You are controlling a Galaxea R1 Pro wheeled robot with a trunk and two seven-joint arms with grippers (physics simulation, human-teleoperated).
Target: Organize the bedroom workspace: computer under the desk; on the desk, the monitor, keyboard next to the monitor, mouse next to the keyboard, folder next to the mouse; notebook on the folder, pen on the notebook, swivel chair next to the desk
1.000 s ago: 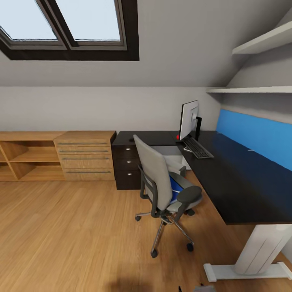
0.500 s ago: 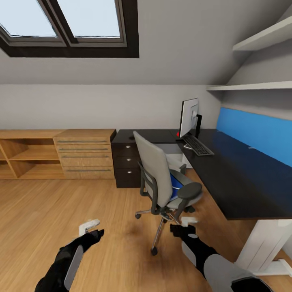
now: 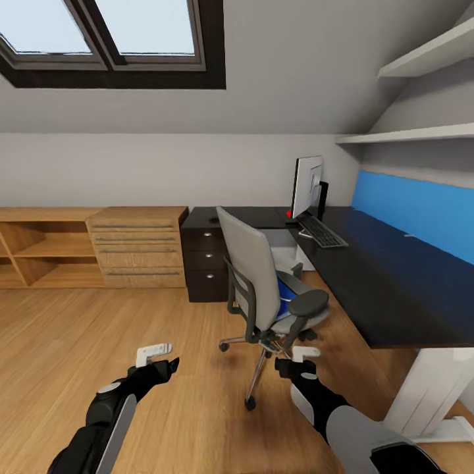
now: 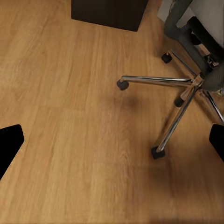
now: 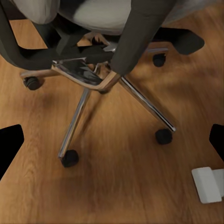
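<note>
The grey swivel chair (image 3: 253, 276) stands on the plank floor, turned toward the black L-shaped desk (image 3: 388, 289). The blue folder (image 3: 284, 293) lies on its seat. On the desk's far end stand the monitor (image 3: 307, 187) and, in front of it, the keyboard (image 3: 322, 233). A pale grey box, maybe the computer (image 3: 282, 241), shows under the desk behind the chair. My left gripper (image 3: 161, 356) hovers open over bare floor left of the chair. Close to the chair's chrome base (image 5: 100, 79), my right gripper (image 3: 296, 359) is open. Both are empty, seen too in the wrist views (image 4: 112, 142) (image 5: 112, 142).
A light oak dresser (image 3: 138, 247) and open oak shelves (image 3: 39, 253) line the far wall on the left. Dark desk drawers (image 3: 207, 263) sit behind the chair. The white desk leg (image 3: 428, 388) stands at right. Wall shelves (image 3: 421, 135) hang above a blue panel (image 3: 421, 210).
Both arms have come up into the head view, and both grippers have since moved a little further forward toward the chair. The camera has shifted slightly; the furniture has not moved.
</note>
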